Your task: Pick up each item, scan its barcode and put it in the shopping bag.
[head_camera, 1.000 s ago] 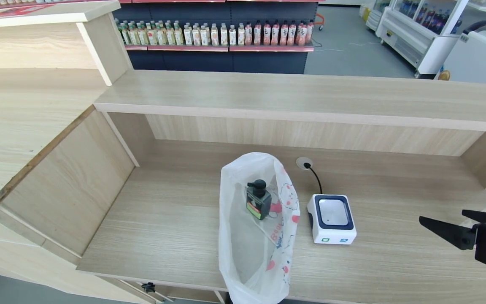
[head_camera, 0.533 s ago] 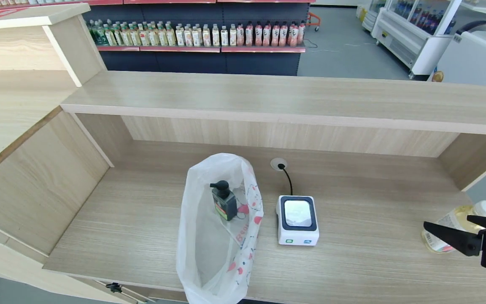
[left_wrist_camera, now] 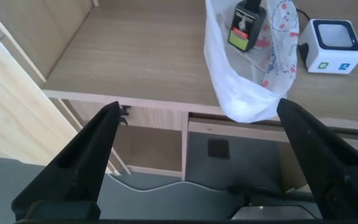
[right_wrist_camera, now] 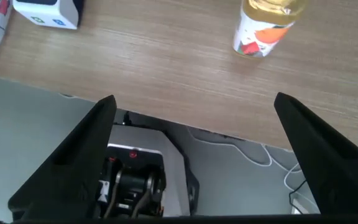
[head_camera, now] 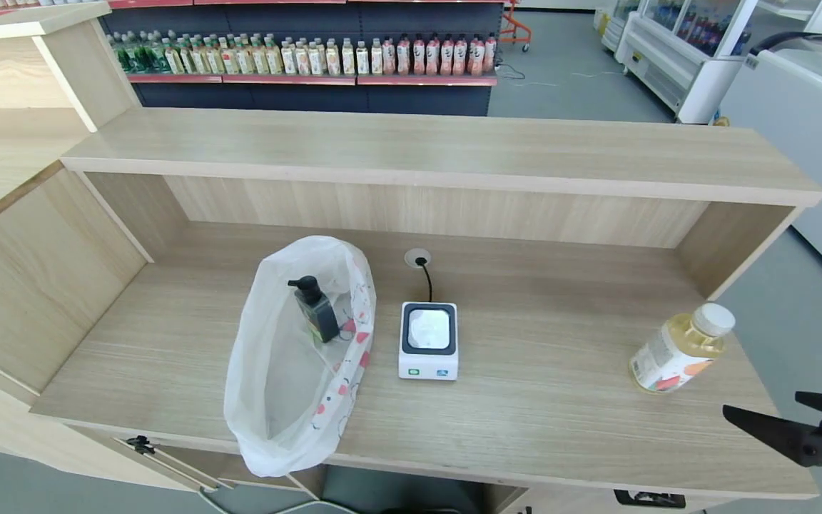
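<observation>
While the left pincer (left_wrist_camera: 197,104) and right pincer (head_camera: 760,401) hang spread, best grip the bottle (head_camera: 675,348), at the right's eleven o'clock, around its middle.

Reference point: the scanner (head_camera: 428,340). On its left, just beside it, the shopping bag (head_camera: 247,378) stands with its mouth open, leaving only a narrow gap. Behind the scanner its cable (head_camera: 427,275) runs to a hole in the counter (head_camera: 546,371). Farther back, the raised ledge (head_camera: 439,153) walls off approach. To the scanner's right, a broad stretch of counter reaches the standing bottle (head_camera: 678,348), well apart.
</observation>
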